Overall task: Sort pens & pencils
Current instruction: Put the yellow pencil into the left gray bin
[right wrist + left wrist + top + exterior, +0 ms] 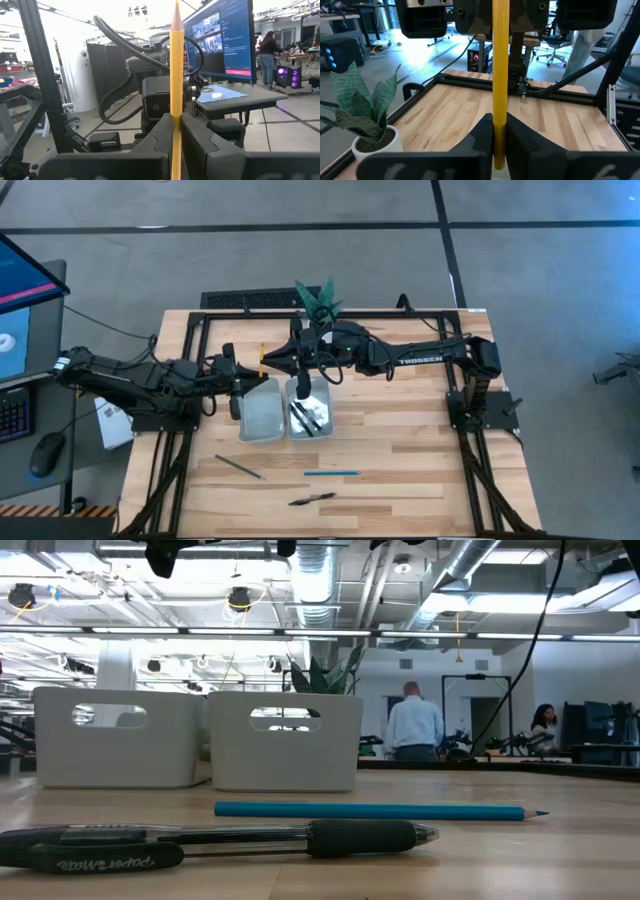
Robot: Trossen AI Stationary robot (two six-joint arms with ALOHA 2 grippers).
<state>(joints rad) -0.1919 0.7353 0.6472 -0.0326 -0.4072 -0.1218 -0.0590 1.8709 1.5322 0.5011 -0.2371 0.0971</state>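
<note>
— Pencils: where is the yellow pencil (500, 75) being held?

— Above the left tray (260, 415), clamped at once by the left pincer (499, 131) and the right pincer (175, 131).

— Handling?

— Light, stiff, slick; it is best being gripped mid-shaft.

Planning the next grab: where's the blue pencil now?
High view: the blue pencil lies on the table's near part, right of the grey pencil and behind a black pen.

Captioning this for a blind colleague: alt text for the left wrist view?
The left pincer is shut on a yellow pencil standing upright. Beyond it lie the wooden table and a potted plant.
</note>
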